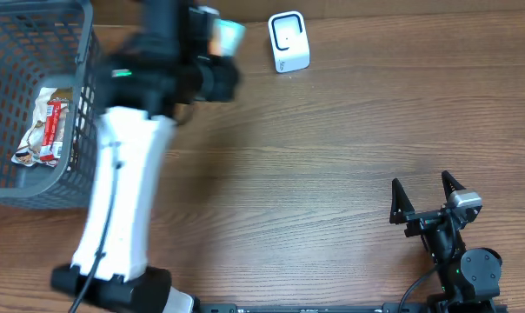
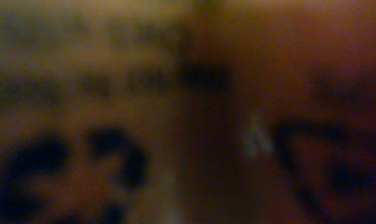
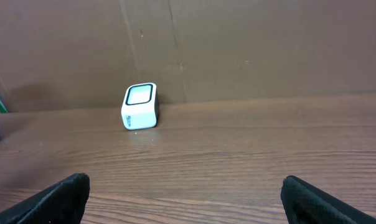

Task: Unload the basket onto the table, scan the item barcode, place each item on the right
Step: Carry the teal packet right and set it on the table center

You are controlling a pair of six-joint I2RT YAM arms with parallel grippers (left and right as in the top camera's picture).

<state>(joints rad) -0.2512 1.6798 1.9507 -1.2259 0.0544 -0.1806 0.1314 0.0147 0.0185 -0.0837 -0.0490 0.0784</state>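
Just right of left gripper [image 1: 224,45]: scanner [image 1: 289,42], near, not touching. We see left gripper clamped on pale item [image 1: 232,33], blurred. Our right gripper [image 1: 426,193] wide open, well apart.

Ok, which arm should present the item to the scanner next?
Left. The left gripper is up beside the scanner and appears to hold a pale item, though that view is blurred. The right gripper sits open and empty at the near edge, far from the scanner.
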